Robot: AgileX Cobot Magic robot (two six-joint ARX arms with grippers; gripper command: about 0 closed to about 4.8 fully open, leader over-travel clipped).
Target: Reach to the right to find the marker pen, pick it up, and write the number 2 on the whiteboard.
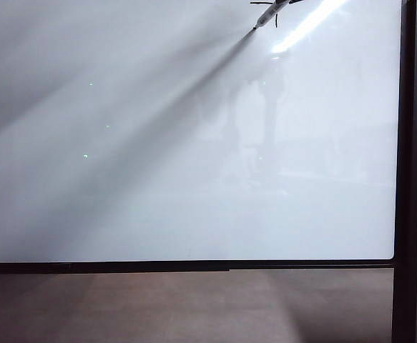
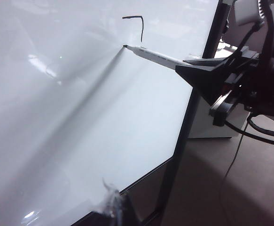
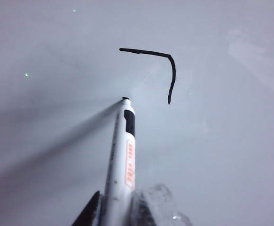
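The whiteboard (image 1: 158,179) fills the exterior view. At its top edge the marker pen (image 1: 269,13) slants down to the left. In the right wrist view my right gripper (image 3: 122,200) is shut on the white pen barrel (image 3: 122,155), and the dark tip rests on the board. Of the number 2 (image 3: 167,63) a black line shows: a level bar bending into a short downstroke, just beside the tip. The left wrist view shows the same pen (image 2: 155,56), the line (image 2: 137,23) and the right gripper (image 2: 186,67). Of my left gripper only a translucent fingertip (image 2: 112,200) shows, away from the pen.
A dark frame post (image 1: 408,171) stands at the board's right side and a thin dark edge (image 1: 194,266) runs along its bottom, with brown floor below. Behind the post a white box (image 2: 207,122) and loose cables (image 2: 254,134) hang near the right arm.
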